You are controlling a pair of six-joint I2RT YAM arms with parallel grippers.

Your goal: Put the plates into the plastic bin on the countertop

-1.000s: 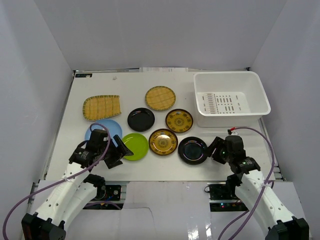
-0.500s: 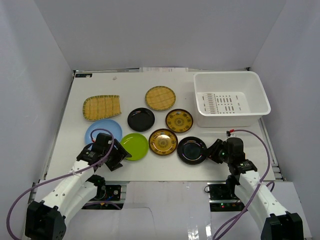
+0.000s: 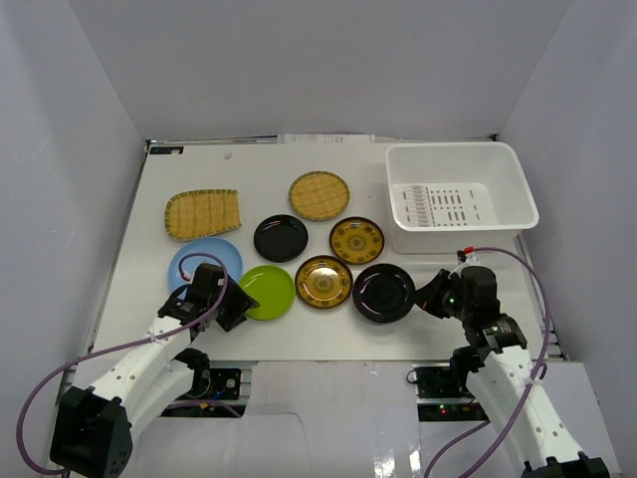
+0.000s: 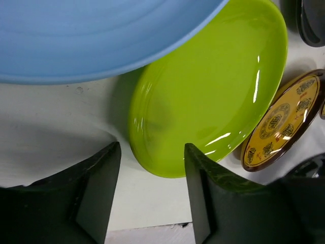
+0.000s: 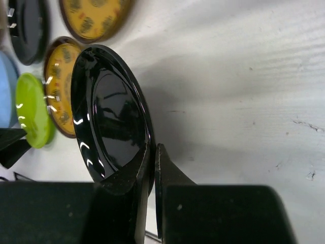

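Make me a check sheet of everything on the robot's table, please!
Surface: white countertop, flat and matte.
Job's things: plastic bin holds no plates. Lying flat: squarish bamboo plate, round bamboo plate, flat black plate, far gold-patterned plate, near gold-patterned plate, lime green plate, light blue plate. The tilted black plate is gripped.
Clutter: nothing seen.
Grippers: left gripper, jaws open at the lime green plate's near rim; right gripper, jaws shut on the tilted black plate's rim.
Cables: purple cables loop from both arms.
Surroundings: pale grey walls.
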